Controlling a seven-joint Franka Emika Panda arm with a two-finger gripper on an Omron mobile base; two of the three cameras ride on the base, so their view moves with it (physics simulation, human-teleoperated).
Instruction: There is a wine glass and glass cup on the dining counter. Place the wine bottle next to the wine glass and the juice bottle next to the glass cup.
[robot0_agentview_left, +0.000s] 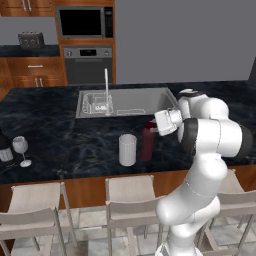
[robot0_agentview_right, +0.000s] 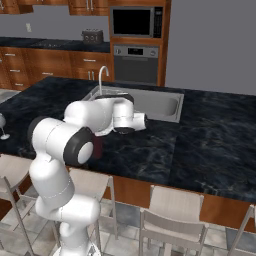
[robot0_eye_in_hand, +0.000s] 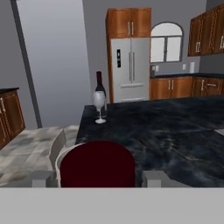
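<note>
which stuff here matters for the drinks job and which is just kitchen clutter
Part of the job:
- wine glass
- wine bottle
- glass cup
- juice bottle, between the gripper fingers
- dining counter

Just lying about:
- sink and tap
- toaster
- microwave
- oven
- fridge
- stools

white arm rises from the base at the near edge, upper link leaning up and back, big dark elbow joint bent sharply. forearm doubles back over the counter, wrist turned so the hand lies roughly level, pointing sideways toward the arm's left. gripper (robot0_agentview_left: 151, 127) sits at the top of the juice bottle (robot0_agentview_left: 147, 144), jaws part-way apart, one finger on each side of the red cap. hand view: two pale grey fingertips (robot0_eye_in_hand: 154, 178) flank the dark red cap close on both sides; actual contact can't be judged. right base view: hand mostly hidden behind the arm's own links.
</note>
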